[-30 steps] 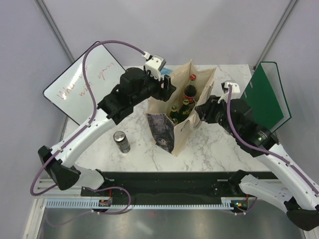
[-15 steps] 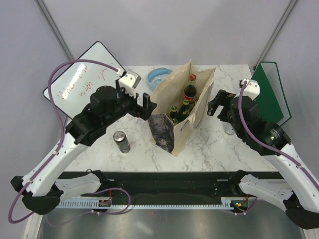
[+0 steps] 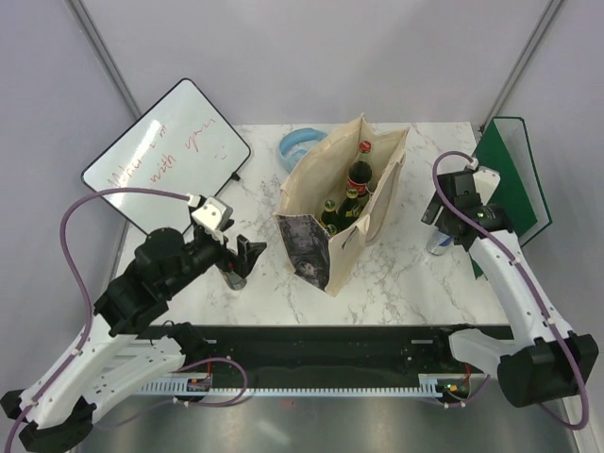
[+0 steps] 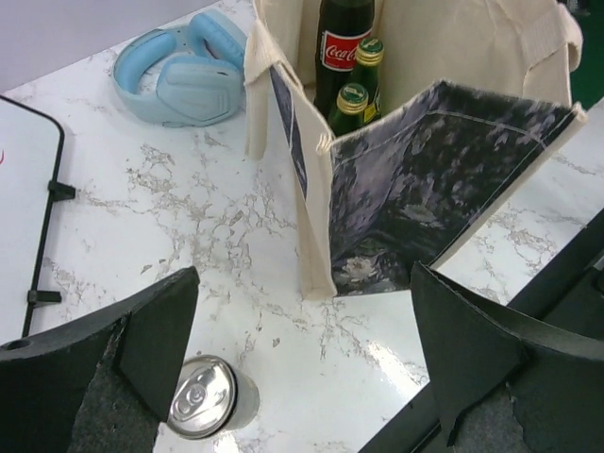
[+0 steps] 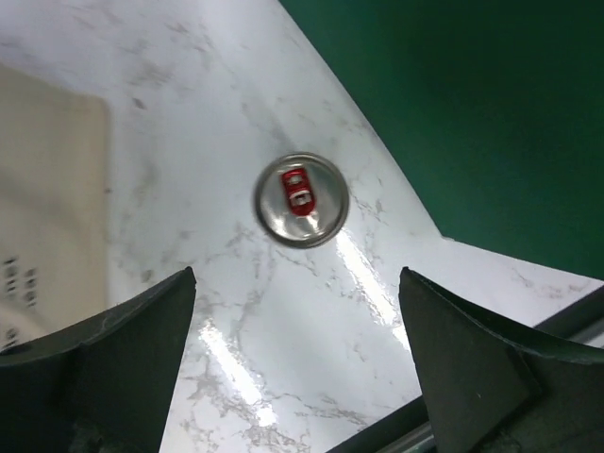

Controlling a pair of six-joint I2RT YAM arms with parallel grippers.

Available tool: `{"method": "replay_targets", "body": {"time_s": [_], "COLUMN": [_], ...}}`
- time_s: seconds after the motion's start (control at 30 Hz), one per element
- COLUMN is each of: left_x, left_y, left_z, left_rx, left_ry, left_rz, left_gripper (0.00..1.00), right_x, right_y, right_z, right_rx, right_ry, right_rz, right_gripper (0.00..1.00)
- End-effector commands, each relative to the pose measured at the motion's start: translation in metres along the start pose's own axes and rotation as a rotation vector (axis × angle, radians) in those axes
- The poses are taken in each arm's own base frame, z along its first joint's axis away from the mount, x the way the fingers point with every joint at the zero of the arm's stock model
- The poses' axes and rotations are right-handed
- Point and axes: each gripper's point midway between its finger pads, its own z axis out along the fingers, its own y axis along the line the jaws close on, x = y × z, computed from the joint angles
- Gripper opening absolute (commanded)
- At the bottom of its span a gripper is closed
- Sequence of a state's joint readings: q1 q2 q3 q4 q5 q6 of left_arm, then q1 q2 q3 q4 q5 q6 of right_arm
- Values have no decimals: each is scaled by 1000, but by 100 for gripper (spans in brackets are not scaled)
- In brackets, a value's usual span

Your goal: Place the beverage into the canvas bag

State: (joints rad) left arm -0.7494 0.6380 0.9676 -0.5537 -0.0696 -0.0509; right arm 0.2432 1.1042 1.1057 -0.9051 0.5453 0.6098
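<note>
Approach step: left jaws and right jaws fully open, empty. Silver can [image 4: 203, 411] lower left on table [image 4: 170, 226]; red-tabbed can [image 5: 301, 199] centred between right jaws. Canvas bag [image 3: 344, 203] mid-frame. Next: descend, clamp can.

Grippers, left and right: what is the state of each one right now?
Left gripper: open, holding nothing; a silver can stands beside one finger.
Right gripper: open, holding nothing, above a red-tabbed can.
</note>
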Motion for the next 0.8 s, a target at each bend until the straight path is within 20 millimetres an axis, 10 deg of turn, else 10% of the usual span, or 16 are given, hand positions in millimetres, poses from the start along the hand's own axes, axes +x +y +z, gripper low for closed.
{"method": "replay_targets", "body": {"time_s": [0.0,0.43,0.77], "left_x": [-6,0,3], "left_y": [13,38,41], "left_z": [-10,-27,-25], "left_rx": [-59,-190,-210], "left_ry": [-130,-236,-226], "left_rz": [32,-11,-15], "left_gripper": [100,100,100], "right_x": [10,40,19], "right_y": [-6,-5,-23], "right_z": [32,84,88], "right_rx": [-31,-57,14], "right_ry": [83,196,121], "right_rz": [37,-24,-42], "right_gripper": [95,87,53]}}
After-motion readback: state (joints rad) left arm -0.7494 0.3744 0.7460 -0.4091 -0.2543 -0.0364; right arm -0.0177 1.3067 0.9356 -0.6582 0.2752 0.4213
